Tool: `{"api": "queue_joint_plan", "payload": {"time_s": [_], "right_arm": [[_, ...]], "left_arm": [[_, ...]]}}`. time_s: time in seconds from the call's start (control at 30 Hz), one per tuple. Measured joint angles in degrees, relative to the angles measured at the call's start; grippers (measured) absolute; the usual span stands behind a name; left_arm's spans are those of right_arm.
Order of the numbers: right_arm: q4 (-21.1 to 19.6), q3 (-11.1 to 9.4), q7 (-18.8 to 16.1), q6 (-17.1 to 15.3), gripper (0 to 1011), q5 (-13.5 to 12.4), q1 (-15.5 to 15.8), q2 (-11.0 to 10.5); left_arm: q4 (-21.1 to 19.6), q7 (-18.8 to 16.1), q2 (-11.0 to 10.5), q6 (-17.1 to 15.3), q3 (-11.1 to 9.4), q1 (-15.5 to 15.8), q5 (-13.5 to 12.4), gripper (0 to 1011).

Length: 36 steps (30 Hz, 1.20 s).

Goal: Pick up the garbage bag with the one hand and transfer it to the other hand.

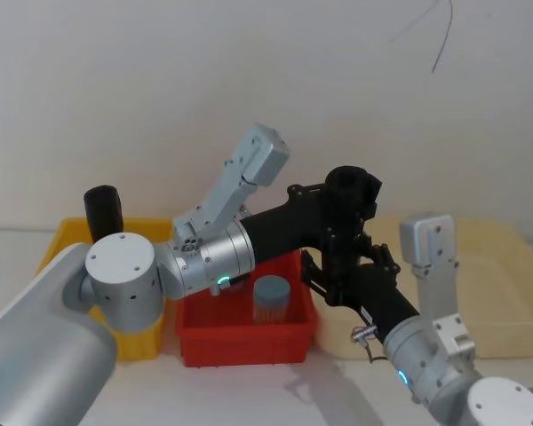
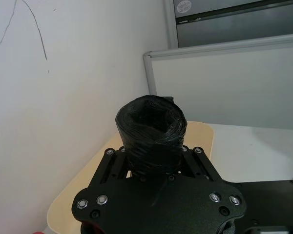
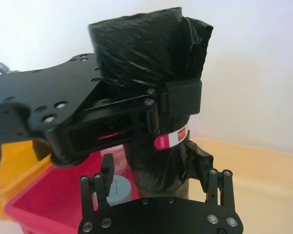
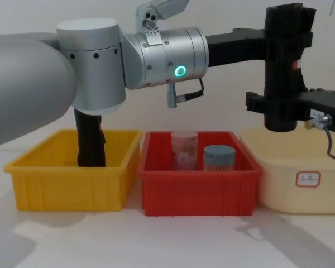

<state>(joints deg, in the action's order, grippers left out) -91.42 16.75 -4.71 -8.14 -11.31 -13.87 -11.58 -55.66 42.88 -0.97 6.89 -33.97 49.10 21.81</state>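
The garbage bag (image 4: 285, 67), a black glossy roll, is held upright in the air above the gap between the red bin and the cream tub. My left gripper (image 4: 289, 38) is shut on its upper part, and the roll's top end (image 2: 151, 127) pokes out past the fingers. In the right wrist view the left gripper's finger (image 3: 183, 95) presses on the roll (image 3: 146, 48), which carries a red-and-white label. My right gripper (image 3: 161, 183) is open lower down, with a finger on each side of the roll's lower part. It reaches in from the right (image 4: 279, 106).
A red bin (image 4: 198, 192) below holds a blue-lidded jar (image 4: 219, 157) and a pink-lidded clear jar (image 4: 184, 148). A yellow bin (image 4: 67, 184) on the left holds another black roll (image 4: 90, 139). A cream tub (image 4: 301, 178) stands on the right, with a white wall behind.
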Motion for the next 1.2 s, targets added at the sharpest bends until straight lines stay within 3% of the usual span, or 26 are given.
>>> {"api": "queue_joint_plan", "payload": {"time_s": [0.17, 0.33, 0.7, 1.03, 1.2], "right_arm": [[1.9, -0.1, -0.1, -1.1, 993, 0.1, -1.8, 0.9], [3.1, -0.3, -0.1, -2.4, 915, 0.1, -2.9, 1.5], [4.8, -1.0, 0.3, -4.3, 562, 0.0, -4.0, 2.9], [5.0, -1.9, 0.5, -4.6, 560, -0.1, -3.9, 3.8], [5.0, -2.3, 0.6, -4.6, 559, -0.1, -3.7, 4.1]], "left_arm": [[0.0, 0.0, 0.0, 0.0, 0.0, 0.0, 0.0, 375], [0.0, 0.0, 0.0, 0.0, 0.0, 0.0, 0.0, 375], [0.0, 0.0, 0.0, 0.0, 0.0, 0.0, 0.0, 375], [0.0, 0.0, 0.0, 0.0, 0.0, 0.0, 0.0, 376], [0.0, 0.0, 0.0, 0.0, 0.0, 0.0, 0.0, 493]]}}
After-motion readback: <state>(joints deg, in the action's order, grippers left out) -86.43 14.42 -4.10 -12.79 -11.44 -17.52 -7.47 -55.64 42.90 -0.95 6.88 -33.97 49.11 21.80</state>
